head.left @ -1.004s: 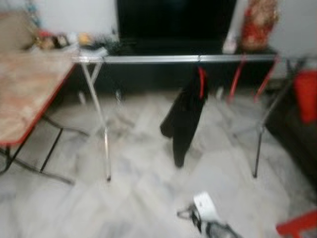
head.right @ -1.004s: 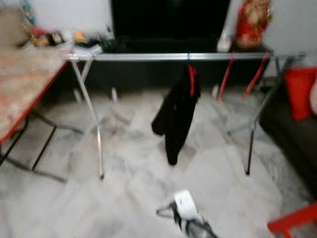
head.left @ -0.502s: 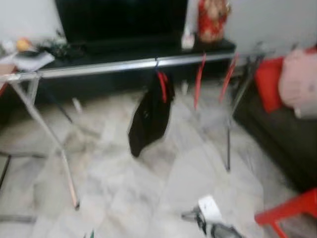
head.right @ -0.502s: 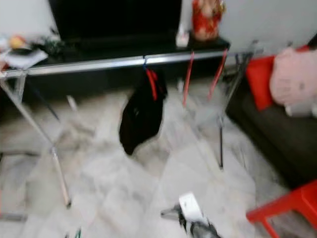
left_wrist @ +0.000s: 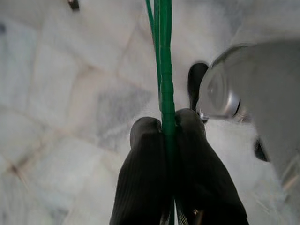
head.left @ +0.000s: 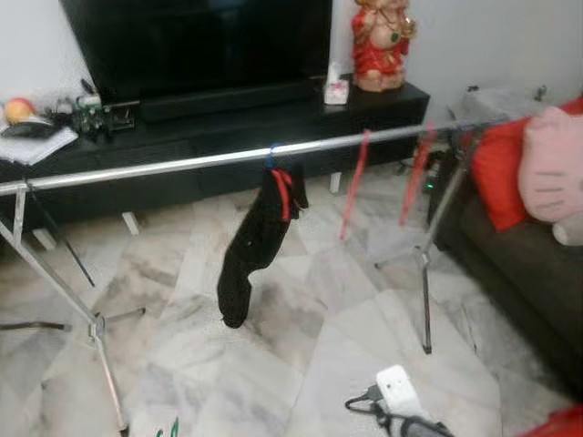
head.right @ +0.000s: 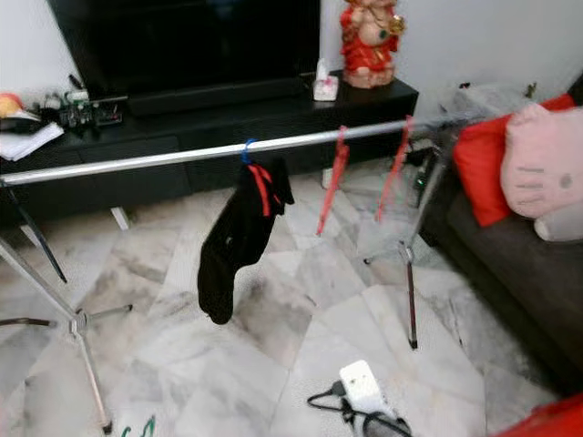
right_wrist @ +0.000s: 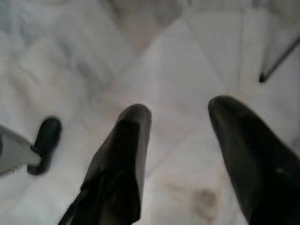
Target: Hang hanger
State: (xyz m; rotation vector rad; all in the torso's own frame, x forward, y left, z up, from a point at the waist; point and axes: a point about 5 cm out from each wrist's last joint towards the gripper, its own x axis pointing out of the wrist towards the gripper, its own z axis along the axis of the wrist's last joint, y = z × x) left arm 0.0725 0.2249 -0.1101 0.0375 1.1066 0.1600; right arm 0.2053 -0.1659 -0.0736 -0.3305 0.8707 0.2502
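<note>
Marble floor (head.left: 301, 355) w/ silver clothes rail (head.left: 182, 164) across the room; black garment (head.right: 232, 241) hangs from it. Left gripper (left_wrist: 161, 123) clamps a thin green hanger (left_wrist: 164, 70) low over the tiles. Right gripper (right_wrist: 180, 112) fingers spread, holding nothing, above floor.

Long black rounded end effector fingers (right_wrist: 126, 154), silver rounded metal body (left_wrist: 253, 108)

Pink cushion (head.right: 539, 171) on dark sofa (head.right: 510, 291)
</note>
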